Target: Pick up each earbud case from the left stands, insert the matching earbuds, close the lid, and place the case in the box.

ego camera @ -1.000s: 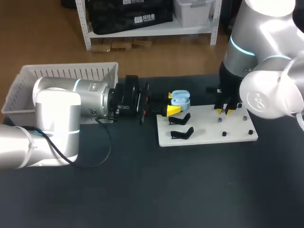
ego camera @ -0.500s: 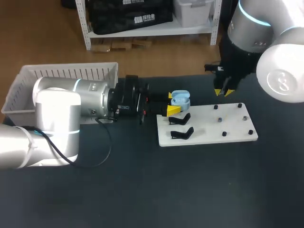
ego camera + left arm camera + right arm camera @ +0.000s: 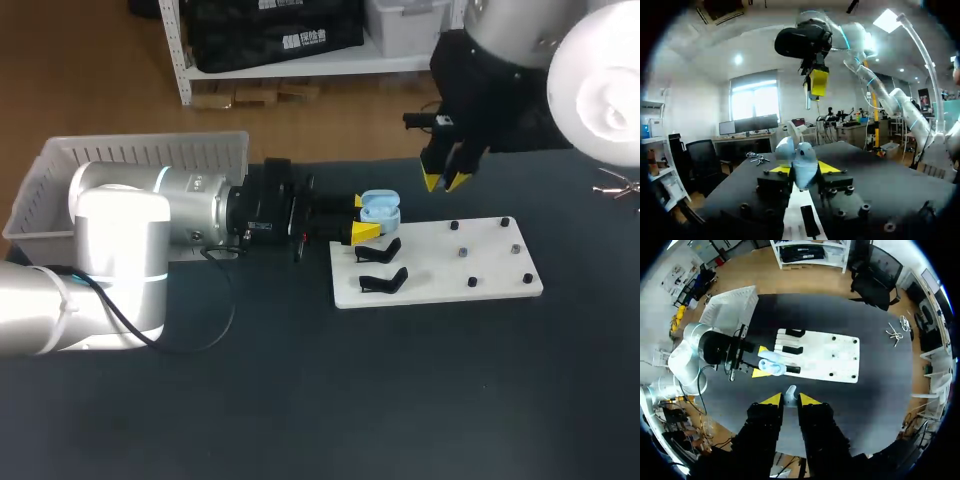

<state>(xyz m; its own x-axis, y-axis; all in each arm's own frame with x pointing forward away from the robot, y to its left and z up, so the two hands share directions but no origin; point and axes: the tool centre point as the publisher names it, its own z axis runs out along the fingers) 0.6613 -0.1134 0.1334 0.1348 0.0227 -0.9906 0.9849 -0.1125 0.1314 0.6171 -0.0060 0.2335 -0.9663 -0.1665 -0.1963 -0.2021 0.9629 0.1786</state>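
Earbud case (image 3: 380,208) clamped in left jaws by white board (image 3: 490,270) on dark table (image 3: 300,400); right jaws pinch earbud (image 3: 790,390).

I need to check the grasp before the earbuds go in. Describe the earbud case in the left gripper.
The earbud case is light blue, smooth and glossy like plastic, with rounded edges. Its lid looks hinged open above the body. It sits between the left gripper's yellow tips, which press it from two sides, over the white board's left end, by the black stands.

a robotics lab: left arm (image 3: 130,240) and right arm (image 3: 500,70) over a dark table (image 3: 400,400), white stand board (image 3: 480,270)
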